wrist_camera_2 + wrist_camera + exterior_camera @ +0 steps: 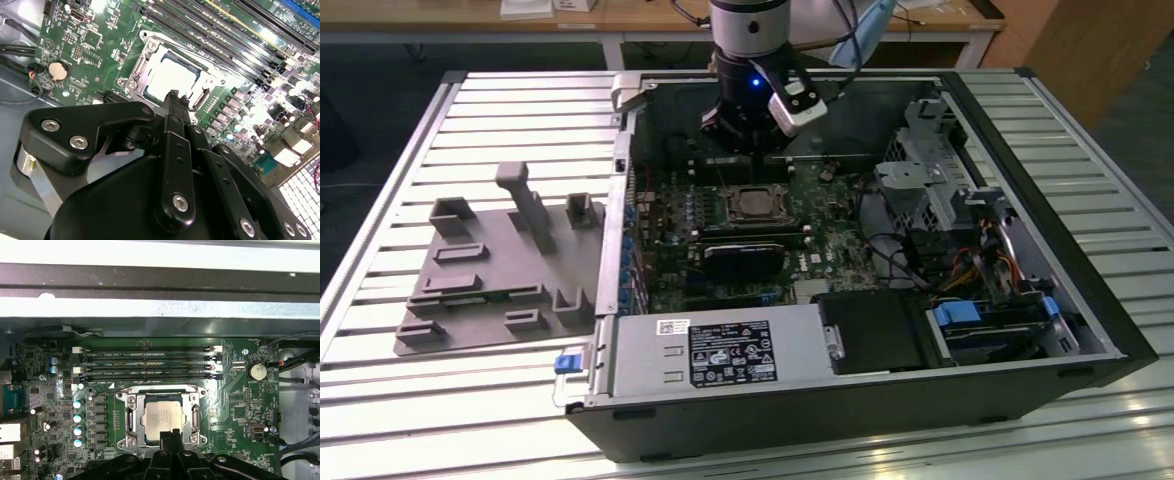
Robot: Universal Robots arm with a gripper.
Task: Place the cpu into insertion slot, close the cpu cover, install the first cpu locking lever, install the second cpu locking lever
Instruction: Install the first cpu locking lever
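The cpu [162, 415] lies flat in the insertion slot [131, 401] on the green board, its silver-grey top showing in both wrist views. The cpu cover [194, 412] lies down around the chip as a silvery frame. In the exterior view the cpu [750, 203] sits mid-board inside the open computer case. My gripper [744, 150] hangs just behind the socket, a little above the board. Its black fingertips [173, 98] are pressed together with nothing between them, close over the edge of the chip [169, 80]. I cannot make out how the locking levers stand.
Memory slots [150, 362] run alongside the socket. A black card [747, 258] sits in front of it, then the power supply [720, 355]. Drive cage [934, 185] and cables [947, 265] fill the exterior view's right. A grey fixture tray [494, 275] lies outside the case.
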